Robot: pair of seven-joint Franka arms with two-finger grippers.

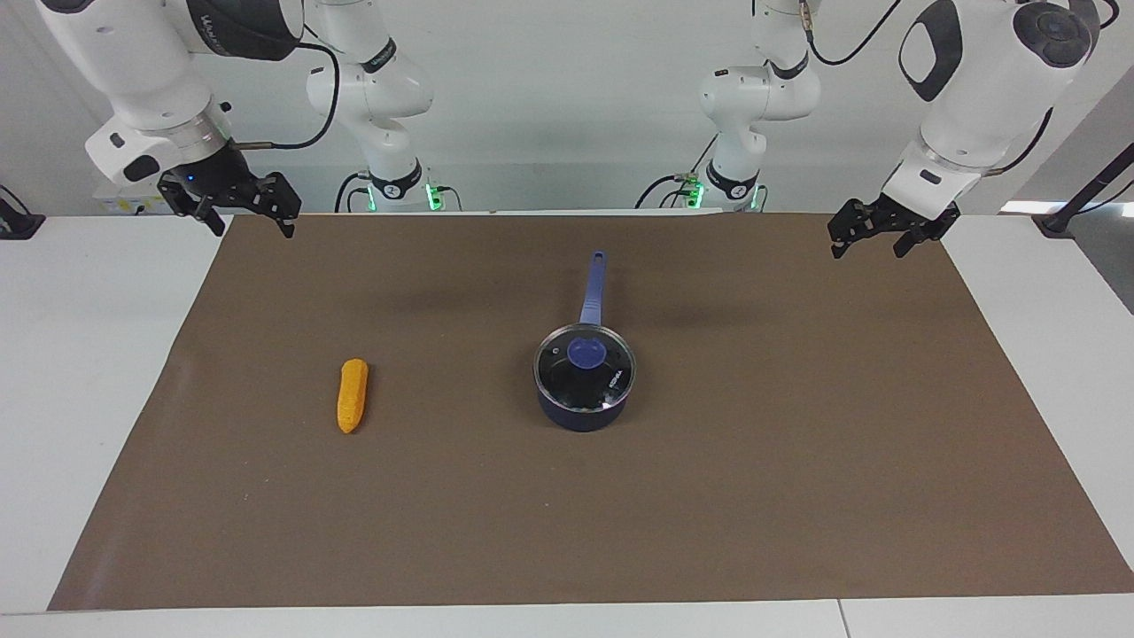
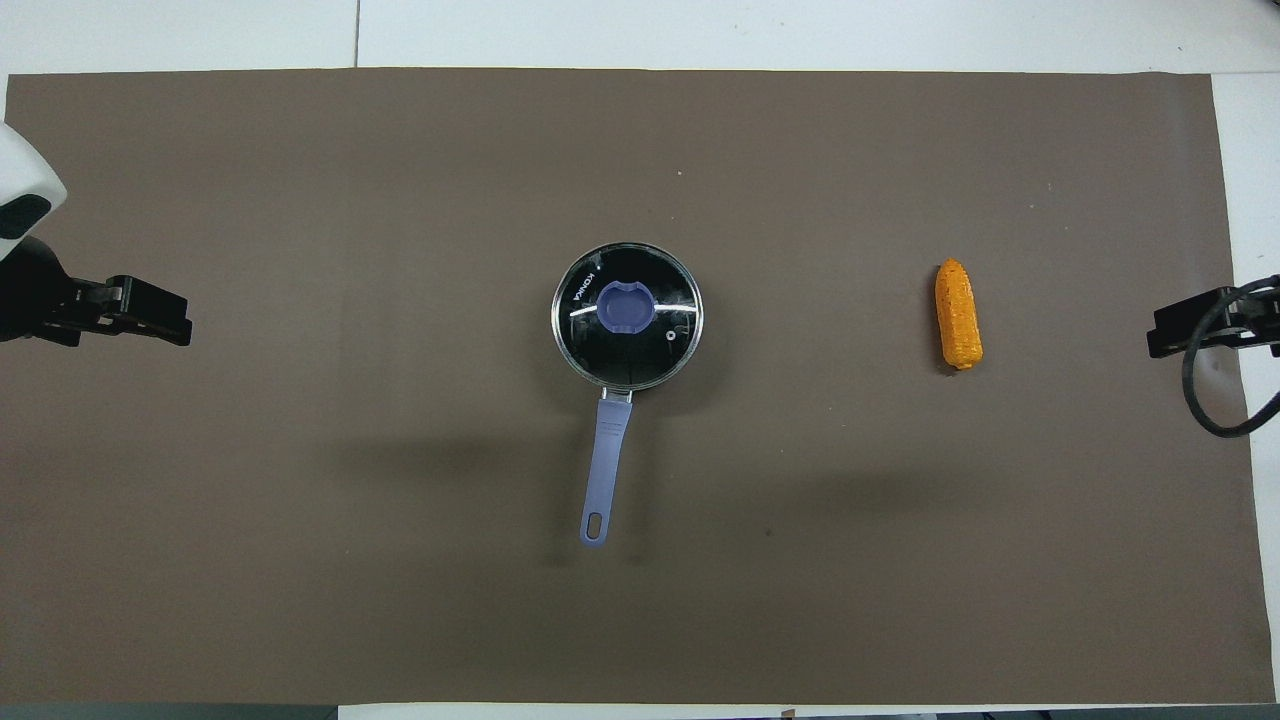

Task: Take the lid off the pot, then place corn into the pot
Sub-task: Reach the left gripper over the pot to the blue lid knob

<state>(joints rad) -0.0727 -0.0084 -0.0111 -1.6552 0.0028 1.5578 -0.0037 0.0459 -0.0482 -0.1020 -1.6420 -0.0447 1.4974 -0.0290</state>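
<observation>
White rounded arms (image 1: 142, 80) — black joint caps, black cables, black claws — green base lights.

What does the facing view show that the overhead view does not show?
Only the facing view shows the pot's side wall below the lid, and the arms with their bases at the table's edge. Both views show the lid's printed brand name, and the overhead view shows the hole in the handle's end. Both show the lid on the pot, the corn toward the right arm's end of the mat, and the left hand and right hand waiting over the mat's ends.
</observation>
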